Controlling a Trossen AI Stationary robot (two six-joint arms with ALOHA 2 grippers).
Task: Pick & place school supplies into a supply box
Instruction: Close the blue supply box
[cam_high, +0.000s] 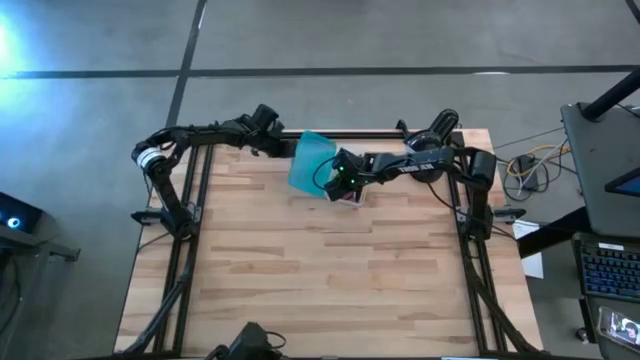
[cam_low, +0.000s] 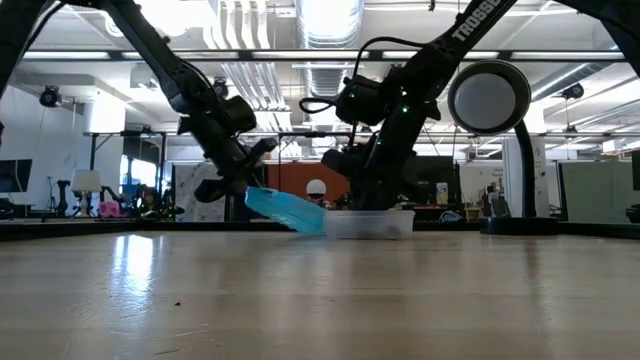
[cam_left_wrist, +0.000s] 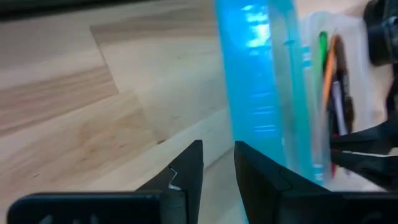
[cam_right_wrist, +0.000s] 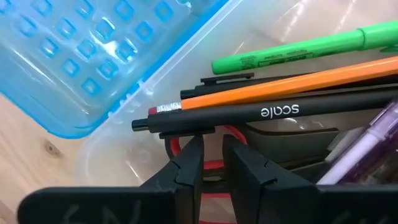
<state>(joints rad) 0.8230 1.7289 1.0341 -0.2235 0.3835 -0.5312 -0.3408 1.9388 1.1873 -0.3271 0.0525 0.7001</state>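
The supply box lies at the table's far middle. Its clear half (cam_low: 385, 225) rests flat on the table. Its turquoise half (cam_high: 312, 160) slants up from the shared edge, free edge raised (cam_low: 252, 194). In the clear half lie a green marker (cam_right_wrist: 298, 50), an orange pencil (cam_right_wrist: 298, 84), a black pen (cam_right_wrist: 273, 112) and red-handled scissors (cam_right_wrist: 211, 165). My left gripper (cam_left_wrist: 218, 149) stands at the raised edge, open by a narrow gap with nothing between its fingers. My right gripper (cam_right_wrist: 212, 140) points down into the clear half, narrowly open over the pen and the scissors. My left gripper meets the turquoise half at its raised free edge (cam_left_wrist: 249, 155) with the outer side of one finger (cam_left_wrist: 261, 177), slanting down from the table's far left. Nothing is pinched. That half stands tilted, its other long edge down at the clear half. My right gripper's fingertips stand just above the black pen and the red handle; whether they touch them I cannot tell.
A black round device (cam_low: 490, 95) on a stand rises at the table's far right, behind my right arm. Bare wood (cam_high: 330, 280) stretches from the box to the near edge. The frame's dark rails (cam_high: 185, 250) run along both sides.
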